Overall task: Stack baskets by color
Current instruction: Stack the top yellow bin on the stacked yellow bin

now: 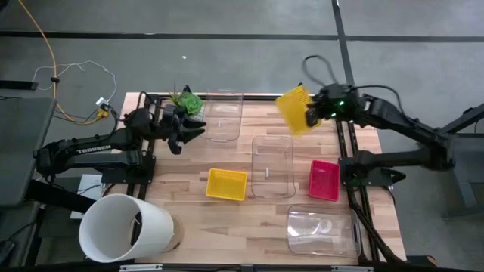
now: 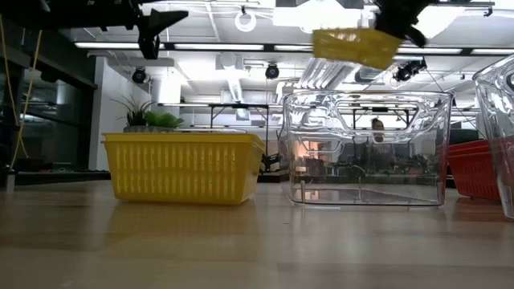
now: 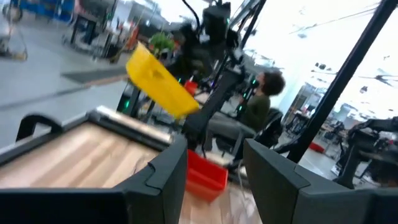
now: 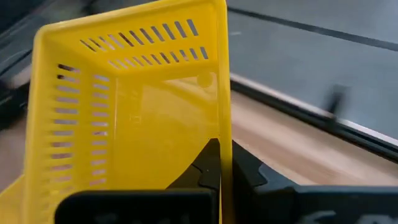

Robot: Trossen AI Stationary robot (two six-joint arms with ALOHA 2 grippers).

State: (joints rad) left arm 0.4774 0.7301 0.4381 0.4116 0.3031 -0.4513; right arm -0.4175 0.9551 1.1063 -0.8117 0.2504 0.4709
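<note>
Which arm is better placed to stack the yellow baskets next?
Right. The right gripper is shut on a yellow basket held in the air; the other yellow basket sits mid-table. The left gripper hangs empty near the plant.

A big white tub (image 1: 125, 227) stands upright at the wooden table's (image 1: 227, 162) near-left corner; a green plant (image 1: 186, 100) stands at the far edge.

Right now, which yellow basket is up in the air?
The yellow basket near the table's far right corner, tilted and pinched by the right tool. The other yellow basket sits flat on the table.
</note>
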